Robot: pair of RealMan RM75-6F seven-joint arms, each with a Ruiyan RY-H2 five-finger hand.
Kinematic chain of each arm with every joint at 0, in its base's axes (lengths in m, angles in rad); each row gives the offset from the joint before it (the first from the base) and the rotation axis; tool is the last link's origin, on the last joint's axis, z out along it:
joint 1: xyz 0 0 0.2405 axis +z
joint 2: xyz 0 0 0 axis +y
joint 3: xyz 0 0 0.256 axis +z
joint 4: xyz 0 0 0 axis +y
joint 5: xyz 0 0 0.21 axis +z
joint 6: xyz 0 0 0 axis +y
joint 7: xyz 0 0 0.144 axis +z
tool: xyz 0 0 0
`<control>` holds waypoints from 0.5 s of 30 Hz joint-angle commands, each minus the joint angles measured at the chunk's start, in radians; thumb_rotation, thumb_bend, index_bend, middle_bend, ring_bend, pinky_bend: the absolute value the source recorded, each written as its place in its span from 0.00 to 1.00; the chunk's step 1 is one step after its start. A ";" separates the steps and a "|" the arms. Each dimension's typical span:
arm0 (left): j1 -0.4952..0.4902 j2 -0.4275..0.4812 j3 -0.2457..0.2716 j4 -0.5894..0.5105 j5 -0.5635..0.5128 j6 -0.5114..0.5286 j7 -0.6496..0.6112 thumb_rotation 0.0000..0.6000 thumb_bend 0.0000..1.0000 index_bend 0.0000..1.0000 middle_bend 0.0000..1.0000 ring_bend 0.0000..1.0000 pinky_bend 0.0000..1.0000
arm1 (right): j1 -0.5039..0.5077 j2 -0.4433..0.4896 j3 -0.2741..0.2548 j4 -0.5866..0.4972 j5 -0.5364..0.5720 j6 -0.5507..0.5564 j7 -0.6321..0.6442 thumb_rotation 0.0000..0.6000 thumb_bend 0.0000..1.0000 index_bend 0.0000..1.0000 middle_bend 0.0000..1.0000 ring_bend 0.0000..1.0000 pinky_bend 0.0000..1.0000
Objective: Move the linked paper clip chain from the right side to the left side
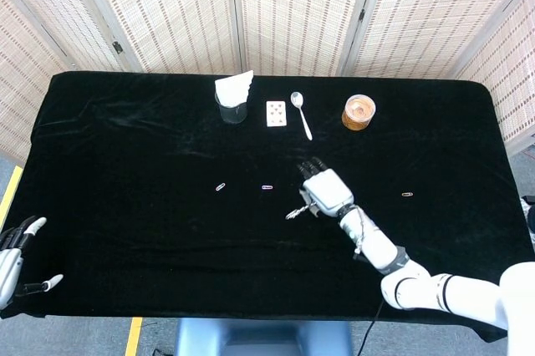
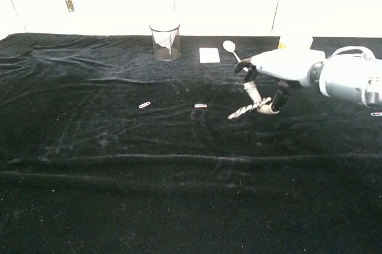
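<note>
My right hand [image 1: 324, 191] [image 2: 273, 74] pinches one end of the linked paper clip chain [image 1: 297, 211] [image 2: 243, 111], a short silvery chain that hangs down to the left just above the black cloth, a little right of the table's middle. My left hand [image 1: 17, 256] shows only in the head view, at the table's front left corner, fingers spread and holding nothing.
Single paper clips lie on the cloth: a purple one [image 1: 267, 186] [image 2: 200, 106], a pale one [image 1: 221, 186] [image 2: 144, 105], an orange one [image 1: 407, 195] at the right. Along the back stand a black mesh cup with a napkin [image 1: 233, 99], a playing card [image 1: 276, 113], a spoon [image 1: 301, 114] and an orange cup [image 1: 359, 111].
</note>
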 commanded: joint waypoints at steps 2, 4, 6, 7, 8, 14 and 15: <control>0.002 0.001 -0.002 0.000 -0.002 0.002 -0.003 1.00 0.15 0.00 0.06 0.12 0.10 | 0.012 0.002 -0.027 -0.060 -0.009 -0.002 -0.062 1.00 0.41 0.77 0.12 0.07 0.00; 0.005 0.003 -0.002 0.000 -0.002 0.007 -0.008 1.00 0.15 0.00 0.06 0.12 0.10 | 0.026 -0.020 -0.031 -0.060 0.005 -0.012 -0.090 1.00 0.41 0.77 0.12 0.07 0.00; 0.009 0.005 -0.002 0.002 0.000 0.013 -0.016 1.00 0.15 0.00 0.06 0.12 0.10 | 0.038 -0.050 -0.033 -0.047 0.022 -0.020 -0.109 1.00 0.41 0.77 0.12 0.07 0.00; 0.009 0.006 -0.003 0.003 0.000 0.014 -0.022 1.00 0.15 0.00 0.06 0.12 0.10 | 0.044 -0.065 -0.033 -0.038 0.028 -0.023 -0.116 1.00 0.41 0.77 0.12 0.07 0.00; 0.009 0.006 -0.003 0.006 0.000 0.014 -0.029 1.00 0.15 0.00 0.06 0.12 0.10 | 0.048 -0.079 -0.033 -0.028 0.034 -0.024 -0.121 1.00 0.41 0.77 0.12 0.07 0.00; 0.016 0.007 -0.019 0.017 -0.037 0.013 -0.042 1.00 0.15 0.00 0.06 0.12 0.10 | 0.077 -0.195 -0.029 0.057 0.056 -0.026 -0.147 1.00 0.41 0.77 0.12 0.07 0.00; 0.018 0.007 -0.019 0.017 -0.037 0.014 -0.045 1.00 0.15 0.00 0.06 0.12 0.10 | 0.081 -0.208 -0.026 0.066 0.058 -0.028 -0.144 1.00 0.41 0.77 0.12 0.07 0.00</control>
